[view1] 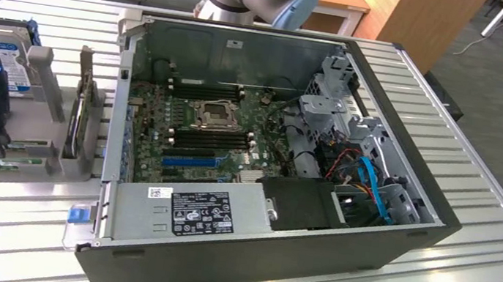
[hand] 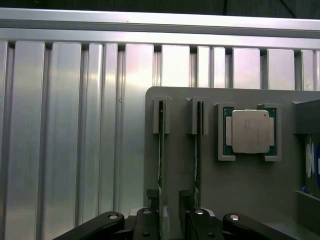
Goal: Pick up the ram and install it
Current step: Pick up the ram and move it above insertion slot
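The long, thin green circuit-board ram stick stands on its edge in the slot nearest the outer edge of the flat grey plastic holder, which lies on the slatted aluminium table. Your black gripper has its jaws parted, one on each side of the stick, not clenched on it. I judge the stick light and stiff but fragile: take it gently by its flat faces.
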You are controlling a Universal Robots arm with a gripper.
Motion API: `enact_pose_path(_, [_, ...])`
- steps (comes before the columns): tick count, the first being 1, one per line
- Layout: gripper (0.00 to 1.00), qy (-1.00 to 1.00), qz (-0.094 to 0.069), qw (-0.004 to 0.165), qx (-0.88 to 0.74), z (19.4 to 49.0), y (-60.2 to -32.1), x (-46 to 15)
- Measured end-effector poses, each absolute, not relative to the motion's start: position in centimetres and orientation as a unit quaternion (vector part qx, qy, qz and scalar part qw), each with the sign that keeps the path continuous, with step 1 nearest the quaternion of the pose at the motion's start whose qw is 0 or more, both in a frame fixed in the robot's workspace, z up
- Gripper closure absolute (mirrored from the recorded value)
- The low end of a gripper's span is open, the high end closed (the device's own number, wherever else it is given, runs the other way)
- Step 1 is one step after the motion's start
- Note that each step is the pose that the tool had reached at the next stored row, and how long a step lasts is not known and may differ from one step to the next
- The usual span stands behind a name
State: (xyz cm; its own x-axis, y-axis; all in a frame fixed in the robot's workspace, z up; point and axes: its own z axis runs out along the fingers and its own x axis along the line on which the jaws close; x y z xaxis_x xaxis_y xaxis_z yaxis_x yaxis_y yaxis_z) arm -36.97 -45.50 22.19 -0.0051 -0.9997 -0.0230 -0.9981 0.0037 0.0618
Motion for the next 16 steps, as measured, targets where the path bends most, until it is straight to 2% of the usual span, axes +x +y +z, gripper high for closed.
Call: enact_pose_path(16, [0.71,-0.708,-0.030,0.014,0.705,21.67,-45.87,-36.97])
